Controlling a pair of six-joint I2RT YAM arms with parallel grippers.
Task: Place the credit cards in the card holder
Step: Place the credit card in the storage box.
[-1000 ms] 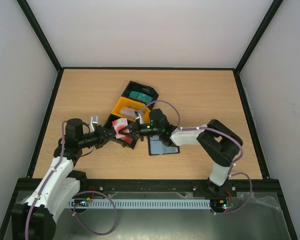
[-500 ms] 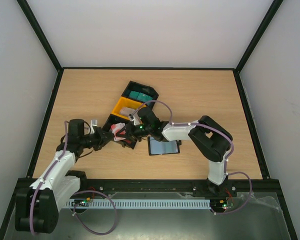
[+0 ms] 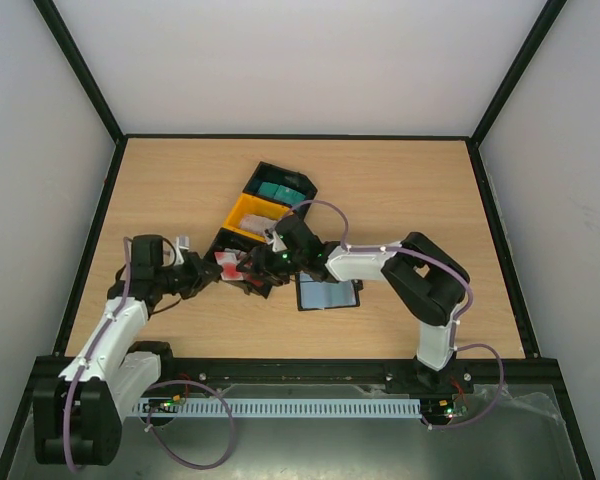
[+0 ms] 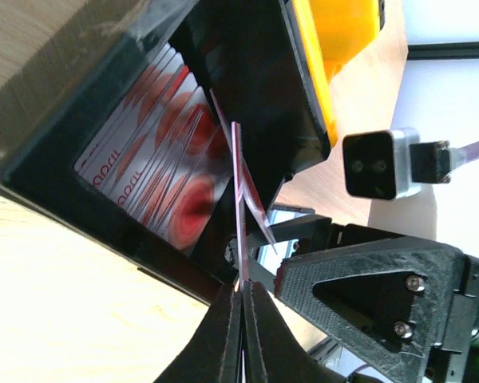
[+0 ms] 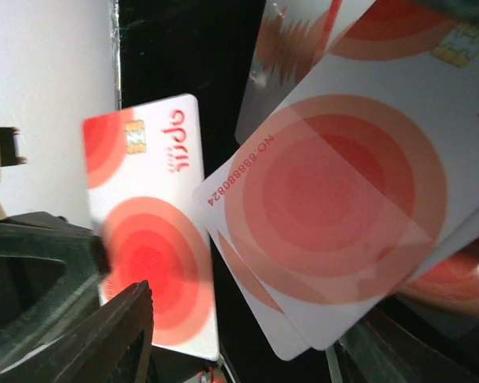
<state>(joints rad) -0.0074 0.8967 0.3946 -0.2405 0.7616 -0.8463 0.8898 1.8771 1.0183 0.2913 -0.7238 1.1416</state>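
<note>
A red-and-white credit card (image 4: pixel 239 199) stands edge-on between the pads of my left gripper (image 4: pixel 243 297), which is shut on it; from above the same card (image 3: pixel 226 262) shows at the near end of the black bin (image 3: pixel 242 280). More red-and-white credit cards (image 5: pixel 343 199) lie loose in that bin. My right gripper (image 5: pixel 247 351) hangs over them with its jaws wide apart, holding nothing. In its view the held card (image 5: pixel 148 247) stands at the left. The card holder (image 3: pixel 328 295) lies open on the table right of the bin, under the right arm.
A yellow bin (image 3: pixel 253 212) and a black bin with teal cards (image 3: pixel 281 187) continue the row toward the back. The right gripper's finger (image 4: pixel 359 279) sits close to the held card. Black frame rails border the table.
My right gripper has opened and let go of the red-and-white card, and come down over the bin. My left gripper keeps the card and has drawn back slightly to the left.
</note>
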